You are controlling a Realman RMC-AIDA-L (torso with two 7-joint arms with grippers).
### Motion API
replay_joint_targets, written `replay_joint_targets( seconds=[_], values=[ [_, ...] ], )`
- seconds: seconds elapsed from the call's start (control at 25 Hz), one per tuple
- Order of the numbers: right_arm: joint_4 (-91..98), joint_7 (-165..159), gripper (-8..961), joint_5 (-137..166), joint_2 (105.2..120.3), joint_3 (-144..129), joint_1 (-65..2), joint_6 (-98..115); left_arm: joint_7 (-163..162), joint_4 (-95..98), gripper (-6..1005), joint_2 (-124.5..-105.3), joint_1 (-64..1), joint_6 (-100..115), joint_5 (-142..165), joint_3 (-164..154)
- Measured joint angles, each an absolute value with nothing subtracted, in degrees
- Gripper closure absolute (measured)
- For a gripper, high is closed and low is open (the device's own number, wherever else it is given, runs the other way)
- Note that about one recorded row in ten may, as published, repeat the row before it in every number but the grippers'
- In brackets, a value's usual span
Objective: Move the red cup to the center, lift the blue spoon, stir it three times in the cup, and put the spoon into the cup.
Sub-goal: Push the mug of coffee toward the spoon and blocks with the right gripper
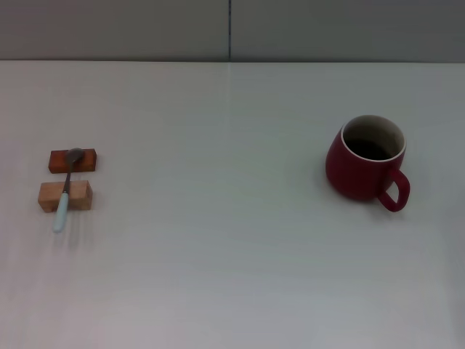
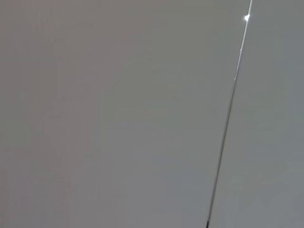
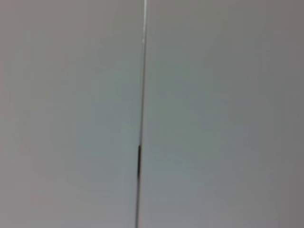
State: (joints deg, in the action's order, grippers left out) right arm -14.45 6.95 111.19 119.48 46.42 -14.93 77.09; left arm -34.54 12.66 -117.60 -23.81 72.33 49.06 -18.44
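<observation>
Cup: one red cup stands upright near the table's right edge, handle toward the front right, not yet moved to the center.
Spoon: one blue spoon near the left edge, propped across two wooden blocks, probably so its handle is easy to pinch.
Grippers: neither shows; open or closed cannot be told.

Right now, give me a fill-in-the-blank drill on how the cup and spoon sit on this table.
1. The red cup stands on the robot's ____ side of the table.
2. The blue spoon lies across two wooden ____.
3. The spoon's grey bowl rests on the ____-coloured block, the farther one.
4. The cup's handle points toward the robot's ____.

Missing words: right; blocks; reddish; right
</observation>
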Motion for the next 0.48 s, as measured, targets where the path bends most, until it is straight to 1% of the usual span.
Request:
replay_joint_targets(
  seconds=[0.2,0.48],
  values=[
    [-11.85,6.95,888,111.43,119.21,42.77,-16.2,75.67,-34.54,12.66,171,-117.6,-23.5,72.42,49.04,-18.34],
    [-7.25,6.96,906,111.61,119.11,37.32,-19.19,73.34,-34.54,12.66,171,-117.6,-23.38,72.69,48.95,-18.27]
  ],
)
